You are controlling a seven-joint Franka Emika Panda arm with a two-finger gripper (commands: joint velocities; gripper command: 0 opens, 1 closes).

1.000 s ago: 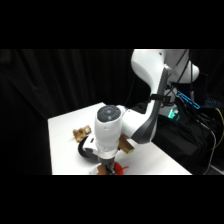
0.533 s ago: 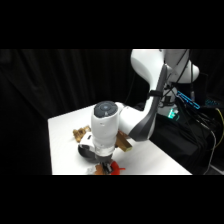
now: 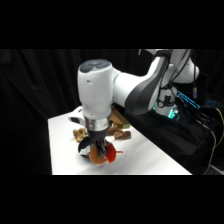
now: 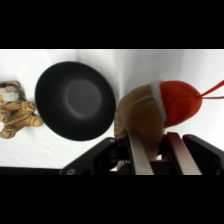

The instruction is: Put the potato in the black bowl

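A small striped tiger plush point(image 4: 16, 110) lies on the white tabletop point(image 4: 150, 65), touching the far side of the black bowl point(image 4: 75, 100) from the claw point(image 4: 152, 150). The claw is clamped on the potato point(image 4: 142, 112), held just beside the bowl's rim. The potato's long axis runs across the claw, red end point(image 4: 182, 102) away from the bowl.

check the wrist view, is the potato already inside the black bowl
No, the potato sits between the gripper's fingers beside the black bowl, whose inside is bare.
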